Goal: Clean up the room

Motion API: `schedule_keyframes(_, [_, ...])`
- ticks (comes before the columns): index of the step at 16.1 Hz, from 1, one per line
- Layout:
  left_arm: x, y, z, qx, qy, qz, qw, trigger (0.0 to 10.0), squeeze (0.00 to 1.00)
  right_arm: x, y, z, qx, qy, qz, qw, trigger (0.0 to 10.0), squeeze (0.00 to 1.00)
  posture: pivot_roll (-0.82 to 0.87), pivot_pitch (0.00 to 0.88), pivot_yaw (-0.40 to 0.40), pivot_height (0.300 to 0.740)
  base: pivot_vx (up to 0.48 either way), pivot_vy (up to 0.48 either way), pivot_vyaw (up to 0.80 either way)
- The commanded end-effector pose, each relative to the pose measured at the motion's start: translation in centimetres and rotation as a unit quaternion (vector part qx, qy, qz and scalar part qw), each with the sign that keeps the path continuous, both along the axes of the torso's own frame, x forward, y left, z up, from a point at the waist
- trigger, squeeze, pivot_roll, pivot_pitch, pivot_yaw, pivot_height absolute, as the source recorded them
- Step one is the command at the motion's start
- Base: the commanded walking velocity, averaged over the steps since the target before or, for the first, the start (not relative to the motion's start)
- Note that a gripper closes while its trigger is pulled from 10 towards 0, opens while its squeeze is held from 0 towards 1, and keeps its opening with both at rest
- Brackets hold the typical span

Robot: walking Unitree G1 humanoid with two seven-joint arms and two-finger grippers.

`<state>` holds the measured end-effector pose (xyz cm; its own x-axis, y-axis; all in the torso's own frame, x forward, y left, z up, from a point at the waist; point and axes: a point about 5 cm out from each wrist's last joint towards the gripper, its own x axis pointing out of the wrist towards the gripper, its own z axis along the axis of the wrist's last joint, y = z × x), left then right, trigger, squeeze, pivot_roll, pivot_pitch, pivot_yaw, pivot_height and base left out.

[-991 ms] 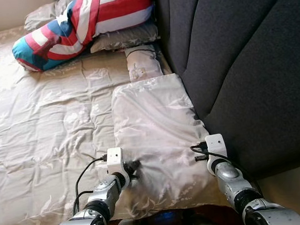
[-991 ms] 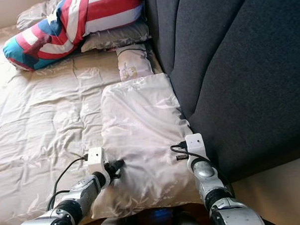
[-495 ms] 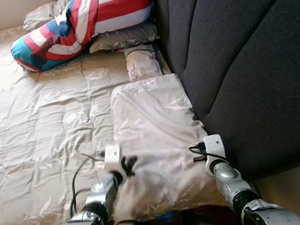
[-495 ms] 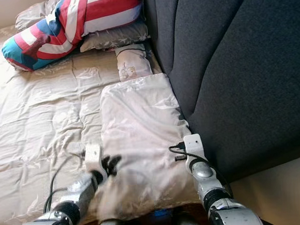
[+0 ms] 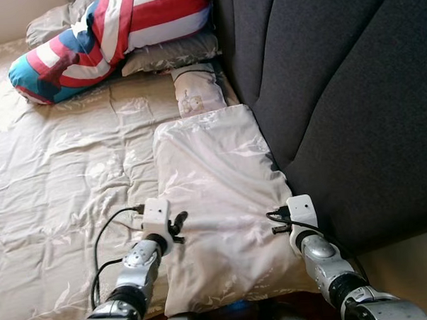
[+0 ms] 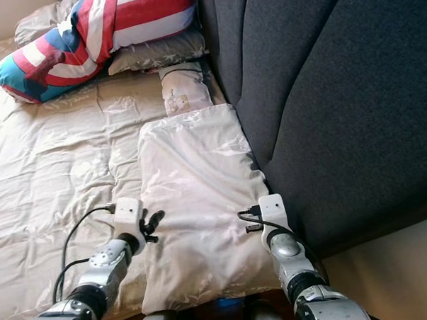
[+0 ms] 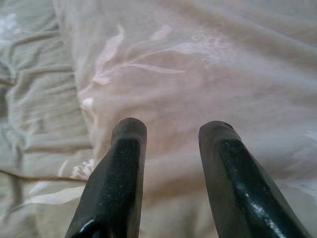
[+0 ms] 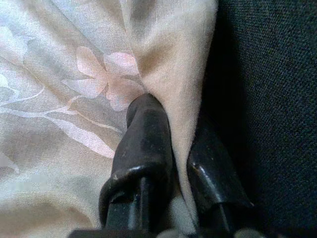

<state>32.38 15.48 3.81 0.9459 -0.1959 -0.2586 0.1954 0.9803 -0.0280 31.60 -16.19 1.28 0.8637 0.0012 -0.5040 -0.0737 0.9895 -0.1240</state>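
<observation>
Right gripper (image 8: pixel 171 163) pinches the pillow (image 5: pixel 215 202) edge at lower centre, beside the headboard (image 5: pixel 338 91); left gripper (image 7: pixel 171 148) is released. Next: left must regrasp to straighten it.

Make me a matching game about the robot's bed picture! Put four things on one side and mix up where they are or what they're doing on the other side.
Things:
1. left gripper
2. right gripper
3. striped cushion
4. beige pillow

Places or states:
A. lying along the dark headboard
B. at the far end of the bed, red, white and blue
C. open, fingers apart at the pillow's left edge
D. pinching the pillow's edge next to the headboard

Right pairs: 1-C, 2-D, 3-B, 4-A
</observation>
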Motion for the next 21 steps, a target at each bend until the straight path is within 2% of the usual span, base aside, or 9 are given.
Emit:
schedule_keyframes(1, [-0.6,0.4,-0.7,0.002,0.009,0.008,1.000,10.0,0.00,-0.4,-0.3,-0.4,0.006,0.004,-0.010,1.000,10.0,0.10,0.02,0.269,0.025,0.740,0.000,0.000,0.00])
schedule_keyframes(2, [-0.6,0.5,-0.6,-0.012,0.005,0.015,1.000,10.0,0.00,-0.5,-0.3,-0.5,0.004,0.004,-0.009,1.000,10.0,1.00,0.03,0.270,0.026,0.740,0.000,0.000,0.00])
schedule_keyframes(7, [-0.3,0.3,0.0,-0.021,-0.010,0.021,0.999,10.0,0.00,-0.2,-0.3,0.0,-0.001,-0.013,-0.012,1.000,10.0,1.00,0.02,0.272,0.029,0.740,0.000,0.000,0.00])
schedule_keyframes(8, [-0.2,0.2,0.2,-0.026,-0.016,0.023,0.999,10.0,0.00,0.3,-0.2,0.6,0.005,-0.035,-0.010,0.999,10.0,0.21,0.02,0.271,0.029,0.740,0.000,0.000,0.00])
schedule_keyframes(9, [-0.1,0.1,0.3,-0.027,-0.019,0.025,0.999,10.0,0.00,0.6,-0.2,1.1,0.006,-0.055,-0.008,0.998,10.0,0.00,0.01,0.262,0.027,0.740,0.000,0.000,0.00])
schedule_keyframes(12, [0.3,0.3,1.0,-0.020,-0.042,0.037,0.998,10.0,0.00,1.3,0.5,2.7,0.026,-0.123,0.022,0.992,10.0,0.00,0.00,0.225,0.024,0.740,0.000,0.000,0.00])
schedule_keyframes(14, [0.3,1.6,1.9,0.031,-0.080,0.036,0.996,10.0,0.00,0.8,0.0,2.7,0.029,-0.148,0.020,0.988,10.0,0.00,-0.02,0.188,0.020,0.740,0.000,0.000,0.00])
schedule_keyframes(17, [0.7,4.1,3.1,0.029,-0.098,0.075,0.992,10.0,0.00,-0.4,-0.8,1.6,0.037,-0.148,0.002,0.988,10.0,0.00,-0.02,0.125,0.018,0.740,0.000,0.000,0.00])
schedule_keyframes(21, [-0.3,3.7,2.4,0.007,-0.099,0.065,0.993,10.0,0.00,-2.1,-1.0,0.4,0.064,-0.148,-0.024,0.987,10.0,0.00,-0.04,0.057,0.019,0.740,0.000,0.000,0.00])
